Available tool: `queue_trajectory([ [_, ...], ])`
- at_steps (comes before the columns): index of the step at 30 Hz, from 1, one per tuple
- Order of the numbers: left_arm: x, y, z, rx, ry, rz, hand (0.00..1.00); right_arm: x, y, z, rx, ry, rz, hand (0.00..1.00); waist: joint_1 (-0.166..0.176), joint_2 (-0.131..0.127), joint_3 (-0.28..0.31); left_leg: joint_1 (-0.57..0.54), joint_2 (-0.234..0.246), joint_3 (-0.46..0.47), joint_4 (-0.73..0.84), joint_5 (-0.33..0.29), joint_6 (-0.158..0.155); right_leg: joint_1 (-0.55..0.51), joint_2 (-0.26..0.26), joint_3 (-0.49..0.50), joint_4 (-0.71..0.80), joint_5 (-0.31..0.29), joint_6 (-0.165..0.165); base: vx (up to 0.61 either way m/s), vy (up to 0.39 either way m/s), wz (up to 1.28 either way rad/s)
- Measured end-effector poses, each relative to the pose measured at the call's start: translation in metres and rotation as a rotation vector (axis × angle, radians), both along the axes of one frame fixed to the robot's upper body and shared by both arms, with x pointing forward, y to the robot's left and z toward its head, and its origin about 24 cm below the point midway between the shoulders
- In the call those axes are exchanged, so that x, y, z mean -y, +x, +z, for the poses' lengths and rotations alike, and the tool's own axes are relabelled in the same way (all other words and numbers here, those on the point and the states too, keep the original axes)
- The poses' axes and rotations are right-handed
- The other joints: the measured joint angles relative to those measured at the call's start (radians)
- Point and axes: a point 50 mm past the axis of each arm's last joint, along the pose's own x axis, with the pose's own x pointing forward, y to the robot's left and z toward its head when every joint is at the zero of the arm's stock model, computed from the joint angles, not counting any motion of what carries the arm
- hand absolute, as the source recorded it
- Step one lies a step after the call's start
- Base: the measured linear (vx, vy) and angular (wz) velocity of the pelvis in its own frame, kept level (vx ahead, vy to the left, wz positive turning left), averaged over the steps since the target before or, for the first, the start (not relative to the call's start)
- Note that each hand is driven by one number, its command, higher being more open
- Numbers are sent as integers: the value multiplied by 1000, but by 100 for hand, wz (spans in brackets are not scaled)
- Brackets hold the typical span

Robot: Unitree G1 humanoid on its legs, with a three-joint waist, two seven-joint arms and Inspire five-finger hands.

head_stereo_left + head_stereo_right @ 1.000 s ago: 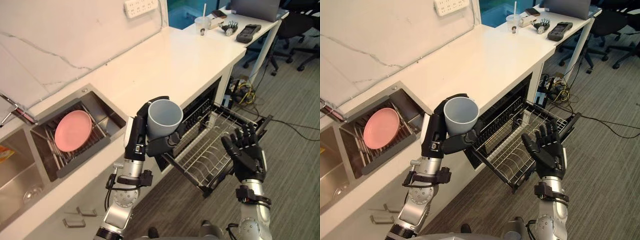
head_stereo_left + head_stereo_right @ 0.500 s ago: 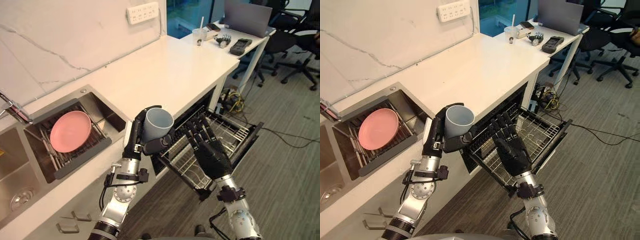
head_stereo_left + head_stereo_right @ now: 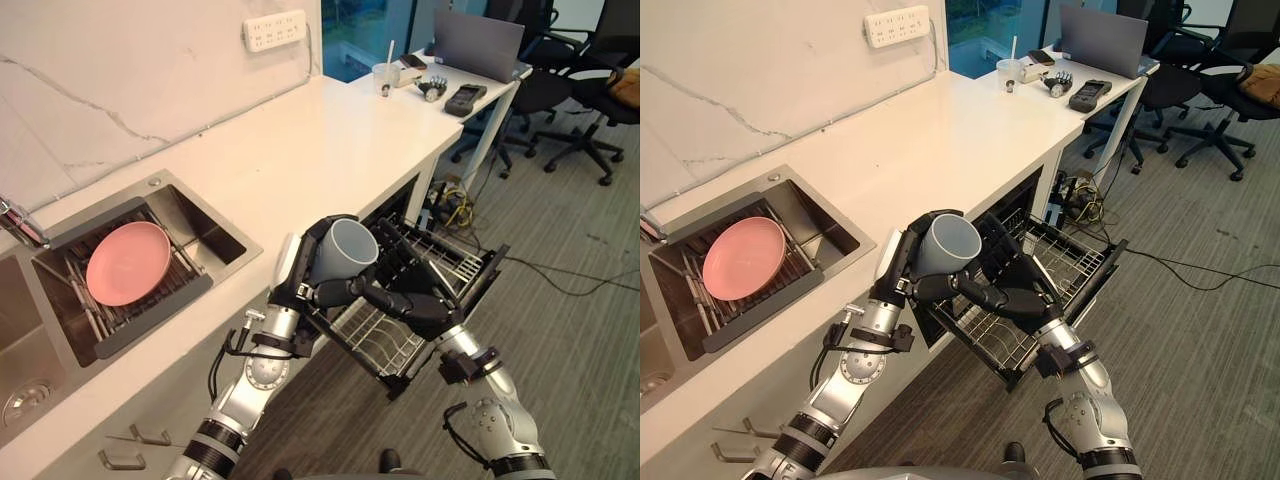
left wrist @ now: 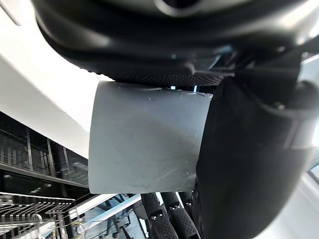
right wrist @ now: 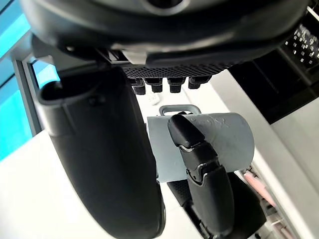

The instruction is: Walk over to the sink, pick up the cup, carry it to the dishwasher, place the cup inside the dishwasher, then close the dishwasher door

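Pink plate [image 3: 127,277] is laid on a wire rack [image 3: 188,262], power strip [image 3: 275,31] is mounted on the wall [image 3: 120,80], laptop [image 3: 478,45] is left open way back.

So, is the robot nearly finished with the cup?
About halfway. The cup is out of the sink and gripped in the left hand, by the pulled-out dishwasher rack. The right hand is open just to the right of it. Left to do: set the cup in the rack and shut the door.
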Motion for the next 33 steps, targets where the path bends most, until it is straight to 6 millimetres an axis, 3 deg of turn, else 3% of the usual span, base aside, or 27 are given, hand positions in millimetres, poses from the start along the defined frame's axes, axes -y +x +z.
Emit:
queue_trajectory([
  [5,-1,0,-3,-12,33,-12,0,-17,9,4,-10,-78,-4,100,2,-24,-1,-1,-2,-10,3,1,2,5,-3,-9,0,0,0,-42,-9,6],
  [16,5,3,3,5,30,-32,0,-40,19,16,-15,-48,-48,100,3,-24,-1,-1,-16,-34,3,7,9,21,-9,-33,0,2,2,-33,-2,7],
  [17,5,3,4,6,29,-30,0,-42,19,16,-18,-50,-46,0,4,-24,-1,-1,-16,-37,3,8,9,23,-9,-36,0,2,2,-34,-10,6],
  [33,4,4,12,33,6,7,0,-53,28,24,-18,-87,-158,0,4,-22,-2,1,-20,-53,-9,22,10,28,-11,-53,0,0,0,-25,-6,3],
])
